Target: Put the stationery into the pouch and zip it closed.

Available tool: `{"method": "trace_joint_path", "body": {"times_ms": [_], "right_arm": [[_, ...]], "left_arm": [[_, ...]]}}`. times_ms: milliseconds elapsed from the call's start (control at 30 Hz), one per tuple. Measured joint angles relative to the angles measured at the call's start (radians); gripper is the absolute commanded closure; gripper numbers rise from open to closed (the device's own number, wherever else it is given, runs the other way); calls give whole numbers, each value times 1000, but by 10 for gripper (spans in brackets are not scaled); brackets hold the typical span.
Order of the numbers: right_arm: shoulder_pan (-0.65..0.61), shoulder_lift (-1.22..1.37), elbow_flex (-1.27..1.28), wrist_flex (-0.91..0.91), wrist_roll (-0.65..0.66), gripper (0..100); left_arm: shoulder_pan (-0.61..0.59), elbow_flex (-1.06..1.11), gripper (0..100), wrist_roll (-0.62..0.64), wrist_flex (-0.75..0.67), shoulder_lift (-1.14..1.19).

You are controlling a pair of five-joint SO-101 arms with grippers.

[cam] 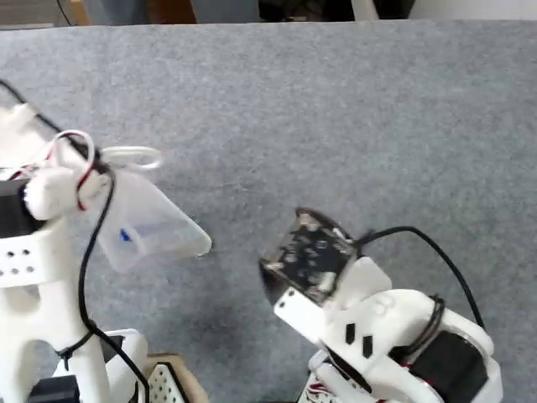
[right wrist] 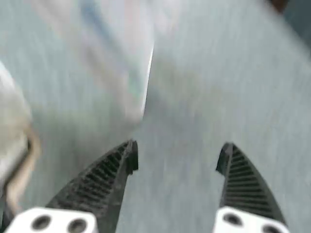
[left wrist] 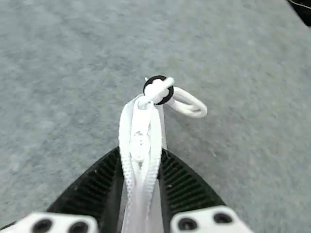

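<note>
Grey felt tabletop point(cam: 352, 117): left gripper point(left wrist: 141, 154) clamps the translucent white zippered pouch point(cam: 155, 220); right gripper point(right wrist: 177, 156) spread wide, empty.

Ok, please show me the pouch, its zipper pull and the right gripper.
pouch point(cam: 151, 222), high view, on its clear side.
zipper pull point(left wrist: 158, 90), left wrist view, on the black ring.
right gripper point(right wrist: 180, 148), right wrist view, midway between its open fingertips.

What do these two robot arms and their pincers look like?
The left arm and right arm are white plastic shells around black motor blocks. Red and white wires and a black cable cross the left; a looping black cable and a black circuit board top the right. The left gripper and right gripper have black ribbed tapering fingers on white bases with screw holes.
</note>
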Motion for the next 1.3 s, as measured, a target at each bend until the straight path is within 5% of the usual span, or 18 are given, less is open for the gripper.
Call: {"method": "trace_joint_path", "body": {"times_ms": [267,633,767,1000,1300], "right_arm": [[-64,169,-112,-215,-55,723],[-397,528,-460,-112,-28,723],[-494,568,-571,-110,-115,724],[-453,577,-540,-132,-325,724],[-239,571,-394,-140,-359,724]], "left_arm": [[-120,107,971,-78,-2,-2],[-58,135,971,-121,-3,-6],[-15,121,971,-121,-3,-6],[3,120,971,-124,-3,-2],[193,-91,972,-55,8,8]]}}
